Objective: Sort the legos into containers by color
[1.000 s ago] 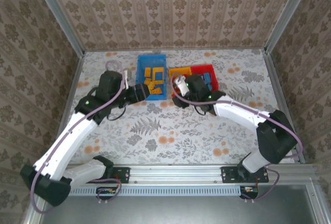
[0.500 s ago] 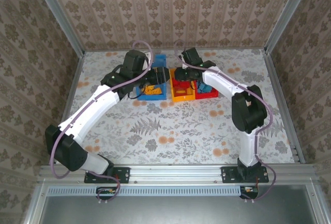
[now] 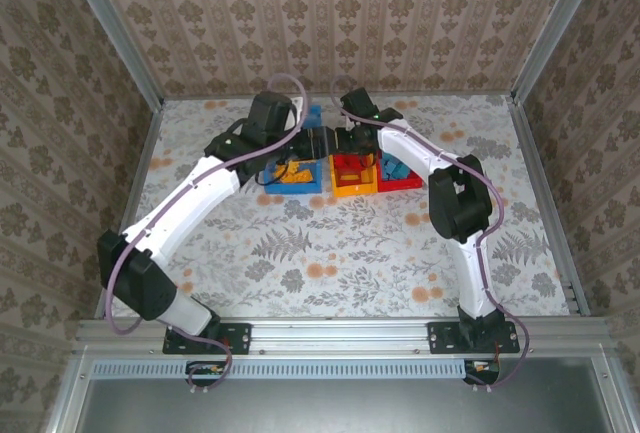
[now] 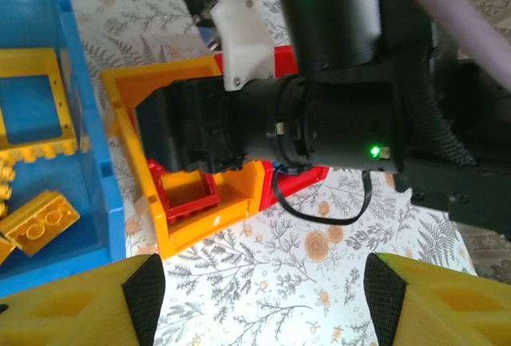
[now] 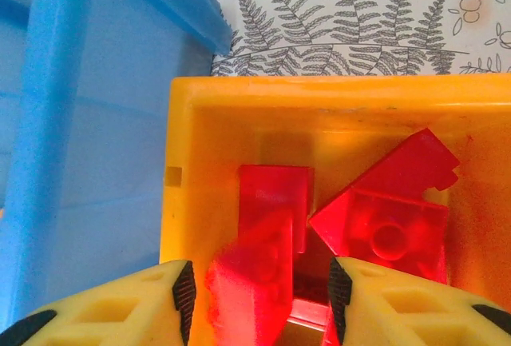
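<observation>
My right gripper [image 5: 257, 298] is open above the yellow-orange bin [image 5: 192, 202]. A blurred red brick [image 5: 259, 278] is between its fingers, touching neither pad. Two more red bricks [image 5: 391, 226] lie in that bin, and a red frame brick [image 4: 188, 194] shows in it from the left wrist view. My left gripper [image 4: 263, 298] is open and empty high above the bins, near where the blue and yellow-orange ones meet. The blue bin [image 4: 88, 122] holds several yellow bricks [image 4: 40, 218]. The red bin [image 3: 405, 178] holds blue bricks [image 3: 395, 165].
The three bins stand side by side at the back of the floral table [image 3: 330, 243]. The right arm's black wrist [image 4: 335, 130] hangs over the yellow bin, close in front of the left gripper. Metal frame rails [image 3: 540, 183] border the table.
Both arms have moved a little farther over the bins at the back. The right gripper now hangs over the yellow-orange bin with a red brick loose between its fingers.
</observation>
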You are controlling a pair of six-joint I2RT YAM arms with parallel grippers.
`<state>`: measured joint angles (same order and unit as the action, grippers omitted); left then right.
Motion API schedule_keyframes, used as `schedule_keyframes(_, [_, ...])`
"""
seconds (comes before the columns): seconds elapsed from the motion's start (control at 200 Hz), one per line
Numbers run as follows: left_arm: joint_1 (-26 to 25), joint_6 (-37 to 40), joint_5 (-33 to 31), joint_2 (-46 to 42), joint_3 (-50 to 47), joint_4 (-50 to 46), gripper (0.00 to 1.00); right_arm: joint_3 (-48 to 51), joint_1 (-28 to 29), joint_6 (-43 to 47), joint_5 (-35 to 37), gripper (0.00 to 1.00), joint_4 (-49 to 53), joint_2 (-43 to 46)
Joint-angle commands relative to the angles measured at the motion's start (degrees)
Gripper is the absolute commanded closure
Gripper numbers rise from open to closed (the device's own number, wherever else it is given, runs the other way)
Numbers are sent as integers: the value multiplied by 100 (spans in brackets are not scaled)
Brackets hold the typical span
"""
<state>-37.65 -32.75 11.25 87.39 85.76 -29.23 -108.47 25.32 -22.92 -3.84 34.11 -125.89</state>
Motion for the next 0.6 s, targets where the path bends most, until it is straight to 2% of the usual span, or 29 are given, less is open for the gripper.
schedule_keyframes(0.0, [-127,368,-283,149,500,-380,30,-191,-35,-44,-75,42,169,-39])
schedule_keyframes(0.175, [-134,349,-660,-6,517,-507,30,21,-43,22,141,39,17,507])
schedule_keyframes(0.32, [54,188,-1006,-316,402,-741,27,879,-118,27,639,35,-518,1541])
schedule_keyframes(0.36, [236,35,-1012,-440,309,-821,26,1287,-164,8,883,30,-724,1931])
schedule_keyframes(0.39, [417,-97,-952,-548,198,-840,24,1626,-206,-51,1116,24,-887,2263])
schedule_keyframes(0.41, [586,-189,-884,-631,94,-842,19,1850,-250,-90,1263,5,-970,2482])
schedule_keyframes(0.42, [665,-225,-840,-674,37,-833,13,1977,-276,-114,1328,2,-1003,2576])
schedule_keyframes(0.435, [795,-289,-778,-744,-60,-818,3,2133,-314,-131,1416,1,-1052,2741])
schedule_keyframes(0.45, [913,-353,-734,-813,-161,-801,0,2303,-359,-148,1468,0,-1083,2909])
schedule_keyframes(0.555, [1920,-736,-407,-1204,-866,-837,0,3491,-761,-29,1411,0,-1402,4035])
schedule_keyframes(0.595, [2219,-793,-359,-1330,-1127,-867,0,3997,-794,154,1662,1,-1628,4532])
